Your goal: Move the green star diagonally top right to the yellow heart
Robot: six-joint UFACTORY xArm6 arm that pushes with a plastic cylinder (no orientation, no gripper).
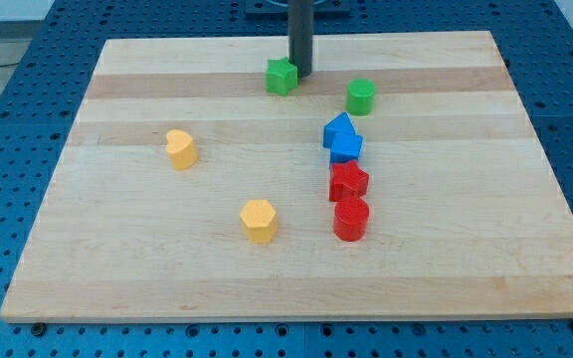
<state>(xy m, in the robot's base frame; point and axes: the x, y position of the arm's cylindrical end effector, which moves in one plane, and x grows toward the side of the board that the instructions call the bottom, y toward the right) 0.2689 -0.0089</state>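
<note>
The green star (282, 76) sits near the view's top, a little left of centre, on the wooden board (117, 249). My tip (300, 75) is down on the board right beside the star, on its right side, touching or almost touching it. The yellow heart (180, 149) lies well to the view's lower left of the star, on the left part of the board.
A green cylinder (361, 96) stands right of the star. Below it run two blue blocks (342, 139), a red star-like block (348, 181) and a red cylinder (351, 218). A yellow hexagon (259, 220) lies at bottom centre.
</note>
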